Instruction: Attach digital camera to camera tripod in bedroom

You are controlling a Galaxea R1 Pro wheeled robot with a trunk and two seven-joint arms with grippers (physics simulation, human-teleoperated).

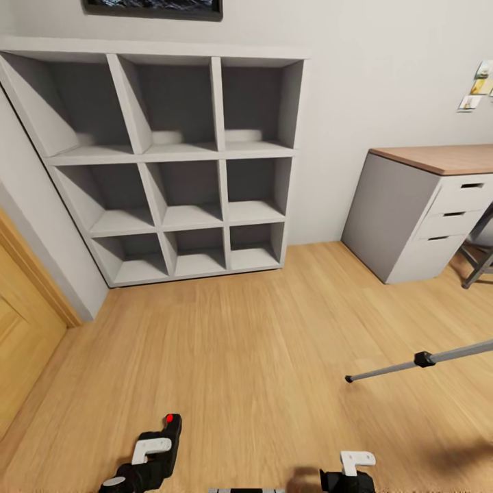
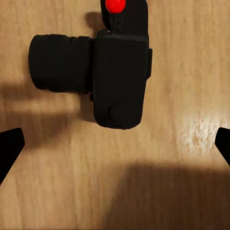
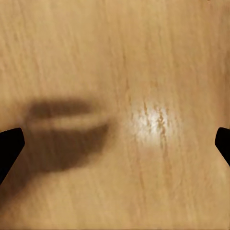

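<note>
Left wrist view: digital camera (image 2: pixel 103 72) lies ahead of wide-spread left jaws. Head view adds a camera tripod (image 1: pixel 424 359) leg; right jaws wide over floor (image 3: pixel 143 57).

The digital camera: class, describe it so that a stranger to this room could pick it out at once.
Start at the grey cube shelf against the back wall and come down the wood floor toward the robot. By the left gripper sits the digital camera, small and black. Its round red button sets it apart.
</note>
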